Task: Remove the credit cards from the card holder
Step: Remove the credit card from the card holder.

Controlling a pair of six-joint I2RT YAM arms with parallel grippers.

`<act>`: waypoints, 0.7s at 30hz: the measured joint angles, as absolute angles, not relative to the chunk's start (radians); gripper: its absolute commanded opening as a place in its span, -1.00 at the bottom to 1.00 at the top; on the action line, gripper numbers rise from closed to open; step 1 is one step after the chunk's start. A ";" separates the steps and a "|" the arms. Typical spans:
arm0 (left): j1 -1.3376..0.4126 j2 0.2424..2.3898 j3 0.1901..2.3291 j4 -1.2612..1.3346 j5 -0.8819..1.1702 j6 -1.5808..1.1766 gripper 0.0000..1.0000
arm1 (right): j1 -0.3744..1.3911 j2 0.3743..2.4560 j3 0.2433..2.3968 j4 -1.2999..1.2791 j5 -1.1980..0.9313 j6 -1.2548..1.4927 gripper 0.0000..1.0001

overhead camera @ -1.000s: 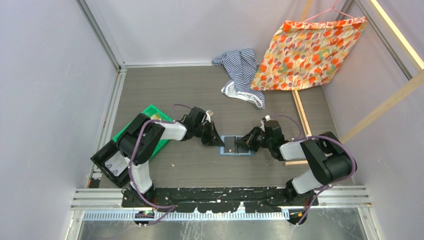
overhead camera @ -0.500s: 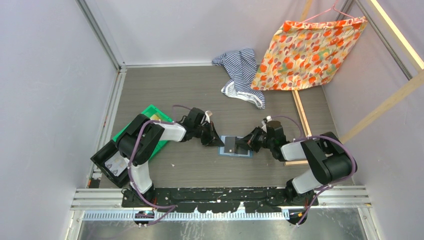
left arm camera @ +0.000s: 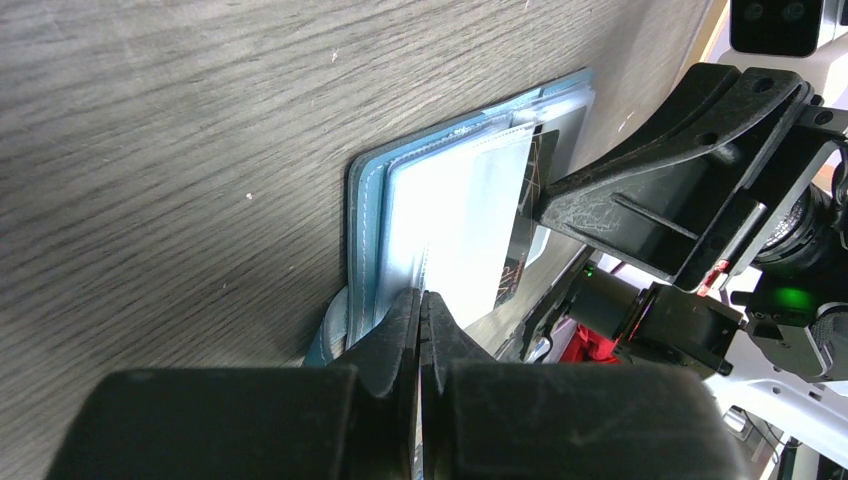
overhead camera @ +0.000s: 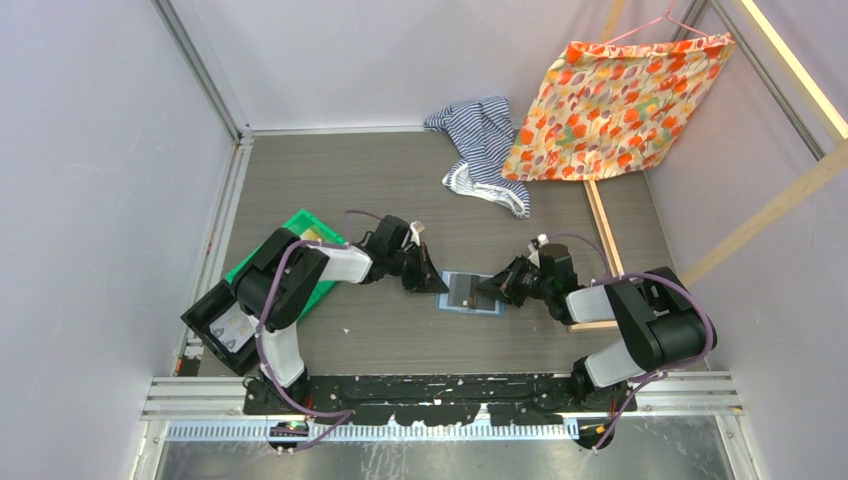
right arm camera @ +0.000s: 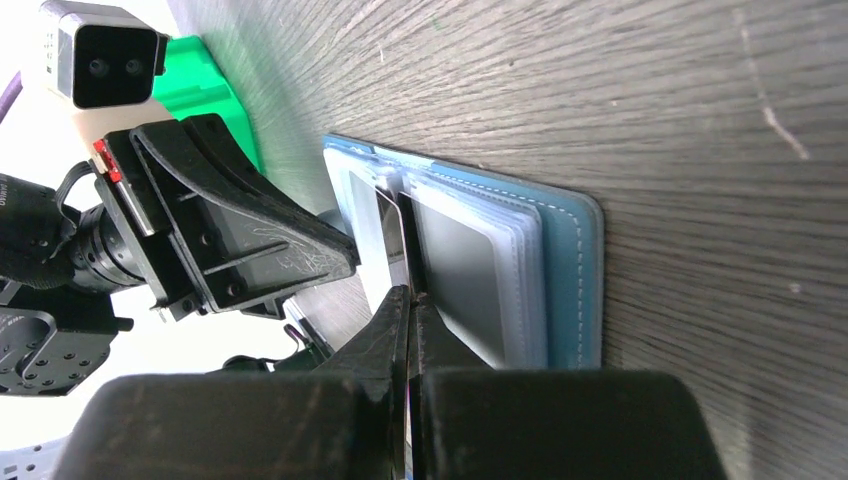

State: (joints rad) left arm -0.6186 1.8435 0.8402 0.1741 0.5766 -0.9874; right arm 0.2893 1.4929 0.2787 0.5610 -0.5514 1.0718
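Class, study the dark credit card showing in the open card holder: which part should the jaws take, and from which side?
Grip the credit card by its exposed long edge, past the clear sleeve. Come in low from the robot's right side: the card holder lies open flat, leaving only that edge free.

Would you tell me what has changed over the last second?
The right gripper, shut on a credit card, drew back slightly toward its own side, apparently sliding the card out a little. The left gripper stayed clamped on the card holder, which did not move; the green bin stayed too.
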 measured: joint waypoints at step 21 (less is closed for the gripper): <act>-0.619 1.844 0.861 0.133 0.577 -0.962 -0.99 | 0.278 1.598 0.247 0.825 -0.652 1.129 0.21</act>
